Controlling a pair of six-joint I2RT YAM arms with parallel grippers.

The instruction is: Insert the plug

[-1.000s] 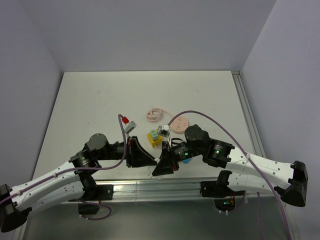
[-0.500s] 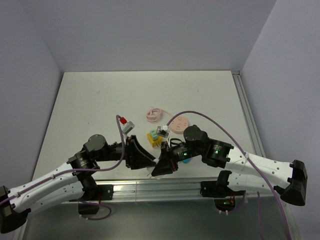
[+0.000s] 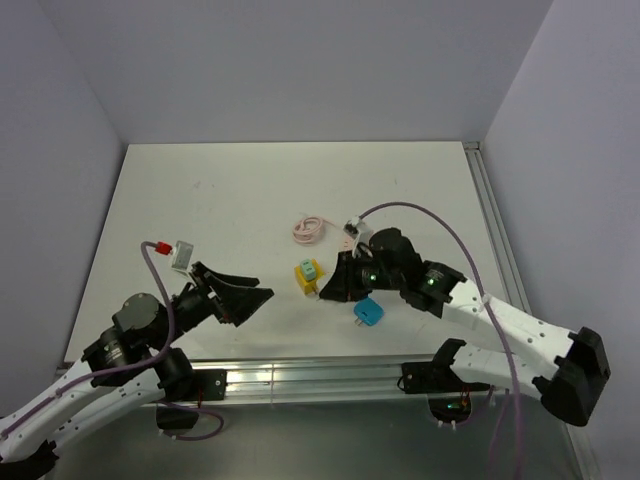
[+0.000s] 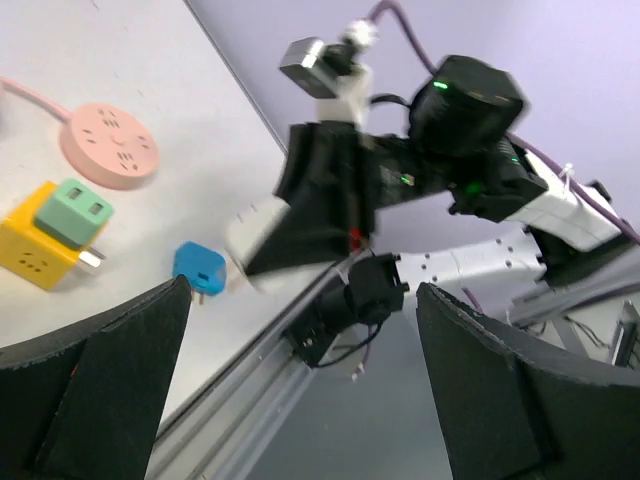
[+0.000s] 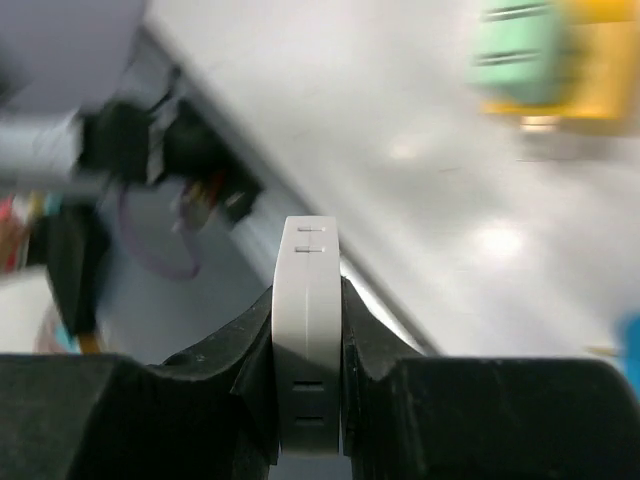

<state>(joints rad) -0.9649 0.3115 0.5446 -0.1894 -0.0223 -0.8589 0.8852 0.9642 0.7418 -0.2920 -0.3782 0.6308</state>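
My right gripper (image 5: pixel 310 330) is shut on a flat white plug (image 5: pixel 310 300) with small slots on its edge, held edge-on above the table. In the top view this gripper (image 3: pixel 332 288) hovers just right of the yellow cube socket (image 3: pixel 305 281), which has a green plug (image 3: pixel 311 268) in its top. A blue plug (image 3: pixel 367 313) lies loose on the table below the right arm. My left gripper (image 3: pixel 252 305) is open and holds nothing, pulled back to the near left. The left wrist view shows the cube (image 4: pixel 36 248), the blue plug (image 4: pixel 198 272) and the white plug (image 4: pixel 262 240).
A round pink power strip (image 4: pixel 108 158) lies beyond the cube, and its coiled pink cable (image 3: pixel 310 228) sits farther back. A metal rail (image 3: pixel 300 375) runs along the table's near edge. A raised rail (image 3: pixel 490 215) borders the right side.
My left gripper has opened wide and its arm has drawn back to the near left. My right gripper has carried the white plug away from the near edge, up beside the yellow cube.
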